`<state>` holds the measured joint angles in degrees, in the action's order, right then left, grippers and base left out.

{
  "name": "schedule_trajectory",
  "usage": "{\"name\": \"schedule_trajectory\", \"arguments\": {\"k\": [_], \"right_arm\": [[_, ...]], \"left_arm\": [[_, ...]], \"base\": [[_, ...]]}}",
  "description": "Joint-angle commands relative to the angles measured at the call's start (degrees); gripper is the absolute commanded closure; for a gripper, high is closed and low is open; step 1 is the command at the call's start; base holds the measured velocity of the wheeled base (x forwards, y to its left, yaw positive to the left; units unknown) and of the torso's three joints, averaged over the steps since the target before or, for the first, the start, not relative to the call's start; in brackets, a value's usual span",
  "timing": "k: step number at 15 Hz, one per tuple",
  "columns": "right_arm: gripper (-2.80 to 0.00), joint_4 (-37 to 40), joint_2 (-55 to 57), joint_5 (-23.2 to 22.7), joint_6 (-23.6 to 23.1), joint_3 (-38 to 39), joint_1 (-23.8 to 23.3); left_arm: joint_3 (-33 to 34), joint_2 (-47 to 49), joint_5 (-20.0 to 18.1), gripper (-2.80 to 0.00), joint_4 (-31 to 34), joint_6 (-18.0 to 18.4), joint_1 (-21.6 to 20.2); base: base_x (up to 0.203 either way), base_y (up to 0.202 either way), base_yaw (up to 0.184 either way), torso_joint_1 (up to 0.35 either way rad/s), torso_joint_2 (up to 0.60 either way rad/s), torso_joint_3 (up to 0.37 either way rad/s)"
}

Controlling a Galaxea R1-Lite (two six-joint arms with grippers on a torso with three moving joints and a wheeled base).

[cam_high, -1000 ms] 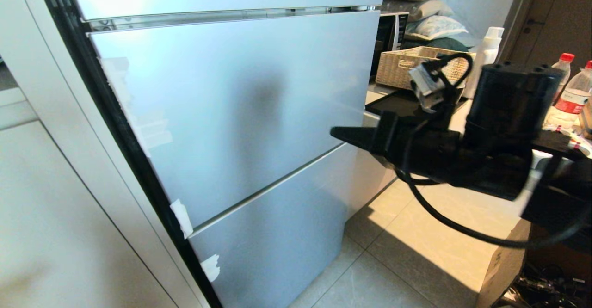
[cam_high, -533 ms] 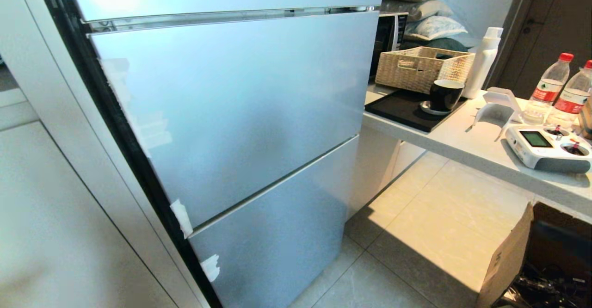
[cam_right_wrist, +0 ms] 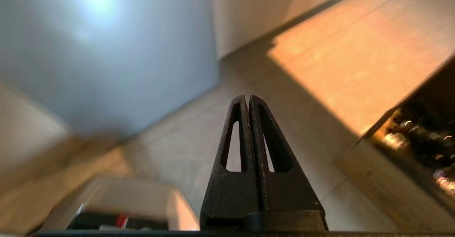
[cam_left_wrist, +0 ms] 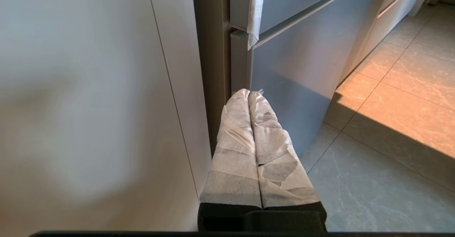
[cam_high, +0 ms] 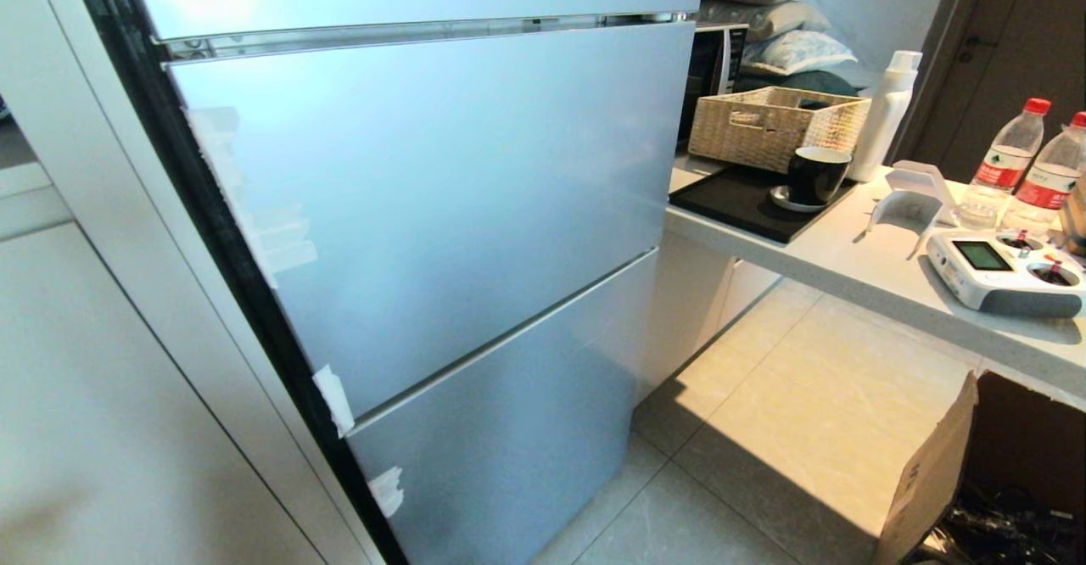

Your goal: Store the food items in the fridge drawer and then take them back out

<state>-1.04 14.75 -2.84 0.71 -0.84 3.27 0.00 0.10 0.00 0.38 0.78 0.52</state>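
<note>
Right claw: right claw (cam_right_wrist: 249, 100) clenched, both black fingers pressed flat together, nothing between them. It sits low in its own wrist view, pointing down at the grey floor tiles (cam_right_wrist: 199, 133).
Left claw: left claw (cam_left_wrist: 249, 94) clenched too, paper-wrapped fingers (cam_left_wrist: 234, 148) side by side, empty, nosing at the lower corner of the fridge (cam_left_wrist: 302, 62).
Arms in the head view: neither one shows; both hang low, out of frame.
Fridge: fills the centre and left of the head view, every front panel (cam_high: 441, 192) closed flat; bits of white tape (cam_high: 335, 399) on its left edge.
Food: none to be seen anywhere, folks.
Fridge drawer: hidden behind the closed fronts; cannot say what lies inside.
Bench: upper right of the head view, bench (cam_high: 857, 272) carrying a wicker basket (cam_high: 768, 124), a dark mug (cam_high: 816, 173) on a black tray (cam_high: 738, 200), two water bottles (cam_high: 1010, 162) and a white controller (cam_high: 1001, 272).
Task standing: looks wrapped up or not begun; cannot tell which.
Risk: if the food is shut inside, it never comes back out.
Risk two: a swing from this low tuck could clip the cardboard box (cam_high: 929, 472) at lower right.
</note>
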Motion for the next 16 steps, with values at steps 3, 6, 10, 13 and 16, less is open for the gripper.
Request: {"name": "schedule_trajectory", "arguments": {"k": [3,6,10,13,16], "right_arm": [[0.00,-1.16,-15.16,0.37,0.00,0.57,-2.40],[0.00,-1.25,-14.72,3.29,-2.45,0.84,-2.79],[0.00,-0.55,-14.67,3.21,-2.59,0.84,-2.75],[0.00,0.45,-14.73,3.20,-0.71,0.84,-2.83],[0.00,0.51,-14.70,3.19,-0.79,0.84,-2.83]], "left_arm": [[0.00,0.08,0.00,0.00,-0.03,-0.35,0.00],[0.00,0.08,0.00,0.00,-0.03,-0.35,0.00],[0.00,0.08,0.00,0.00,-0.03,-0.35,0.00],[0.00,0.08,0.00,0.00,-0.03,-0.35,0.00],[0.00,0.08,0.00,0.00,-0.03,-0.35,0.00]], "base": [[0.000,0.000,0.000,0.000,0.00,0.000],[0.000,0.000,0.000,0.000,0.00,0.000],[0.000,0.000,0.000,0.000,0.00,0.000],[0.000,0.000,0.000,0.000,0.00,0.000],[0.000,0.000,0.000,0.000,0.00,0.000]]}}
